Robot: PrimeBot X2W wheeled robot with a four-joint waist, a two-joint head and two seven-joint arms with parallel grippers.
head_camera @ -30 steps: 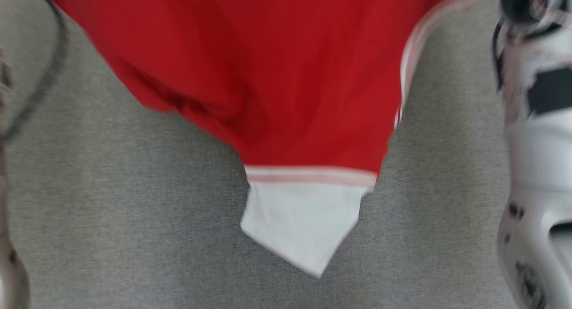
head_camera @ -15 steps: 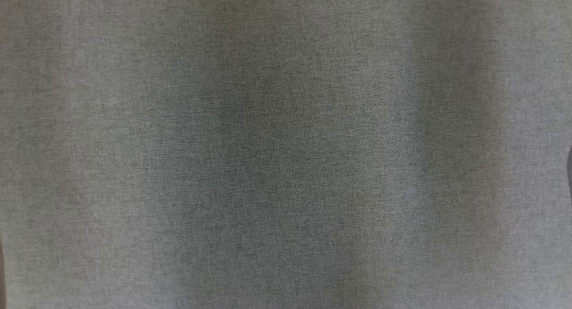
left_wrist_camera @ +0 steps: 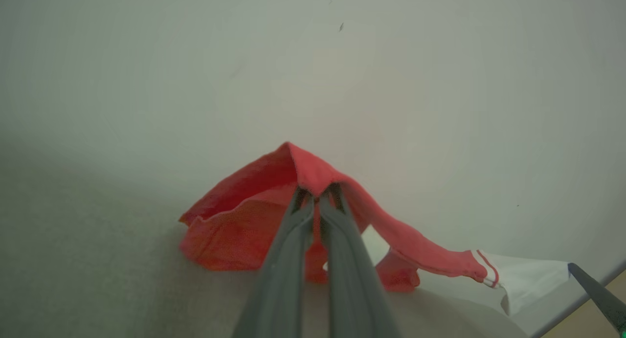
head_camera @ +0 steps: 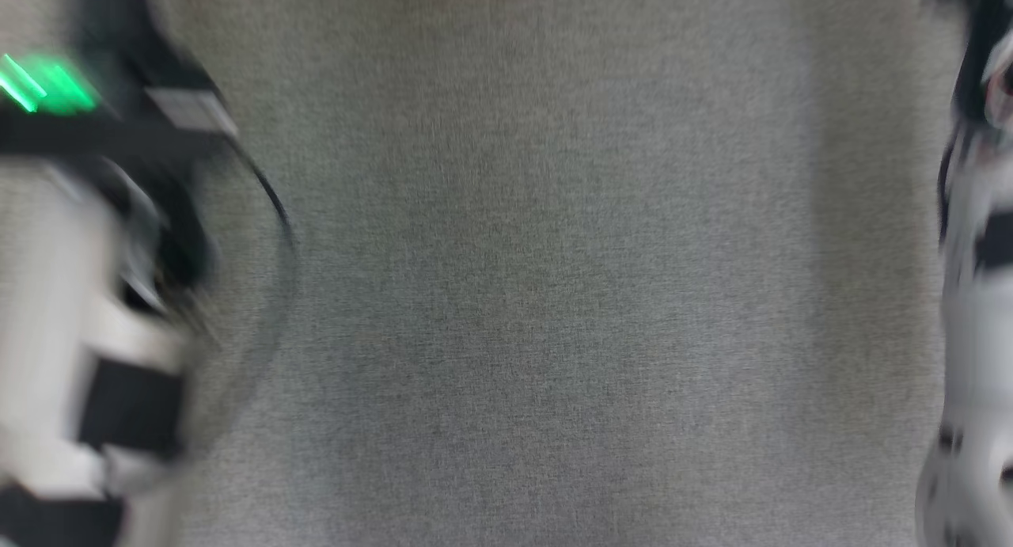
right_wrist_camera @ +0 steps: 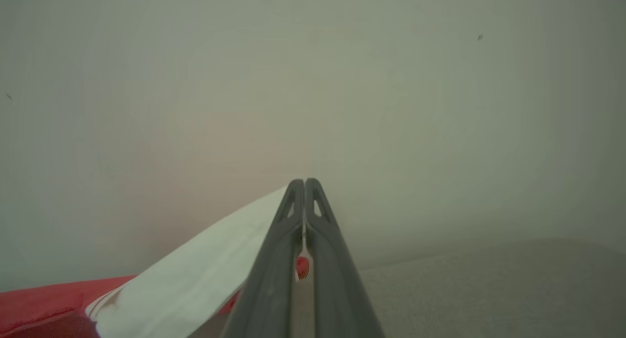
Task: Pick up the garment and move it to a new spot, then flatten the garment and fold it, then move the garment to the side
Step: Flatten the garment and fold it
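The garment (left_wrist_camera: pixel 234 230) is red with a white, red-striped sleeve (left_wrist_camera: pixel 528 279). In the left wrist view my left gripper (left_wrist_camera: pixel 317 193) is shut on a red fold, which it holds up in a peak while the rest sags to the grey surface. My right gripper (right_wrist_camera: pixel 304 182) is shut on the white sleeve (right_wrist_camera: pixel 195 274), which stretches down and left to the red cloth (right_wrist_camera: pixel 39 299). A dark fingertip (left_wrist_camera: pixel 596 294) of the right gripper touches the sleeve's end. Both forearms, left (head_camera: pixel 79 294) and right (head_camera: pixel 973 294), are blurred at the head view's sides.
Grey woven cloth (head_camera: pixel 514 294) covers the work surface. Its edge (left_wrist_camera: pixel 562 318) runs across the lower right corner of the left wrist view, with tan floor (left_wrist_camera: pixel 592 328) beyond. A pale plain wall (right_wrist_camera: pixel 313 83) stands behind the surface.
A second ago the red garment hung across the top of the head view; now it is out of that view. Both forearms have come in at the sides, blurred by motion.
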